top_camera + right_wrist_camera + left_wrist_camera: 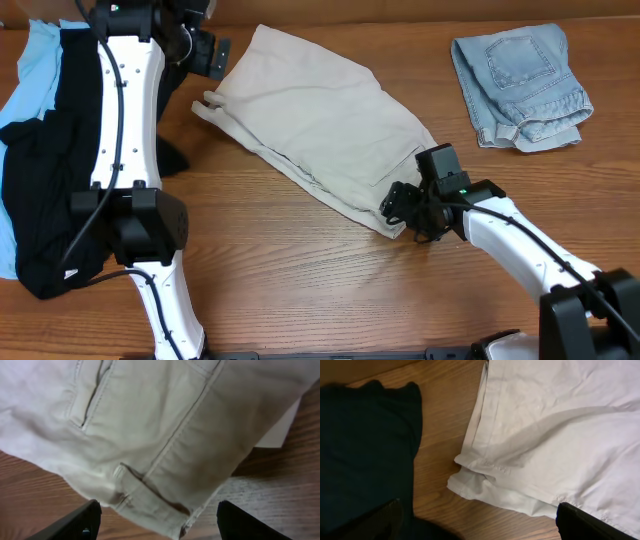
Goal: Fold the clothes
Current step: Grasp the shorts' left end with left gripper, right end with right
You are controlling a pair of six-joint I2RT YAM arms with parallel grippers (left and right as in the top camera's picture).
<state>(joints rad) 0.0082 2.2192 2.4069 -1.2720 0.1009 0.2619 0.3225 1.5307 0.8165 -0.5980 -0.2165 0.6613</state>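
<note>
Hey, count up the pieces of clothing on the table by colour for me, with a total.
Beige shorts: 1
Faded denim piece, folded: 1
Black garment: 1
Sky-blue garment, partly under the black one: 1
Total: 4

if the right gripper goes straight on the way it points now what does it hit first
Most likely the waistband edge of the beige shorts, which lies between the right gripper's open jaws. How much gap is left cannot be told from these views.
</note>
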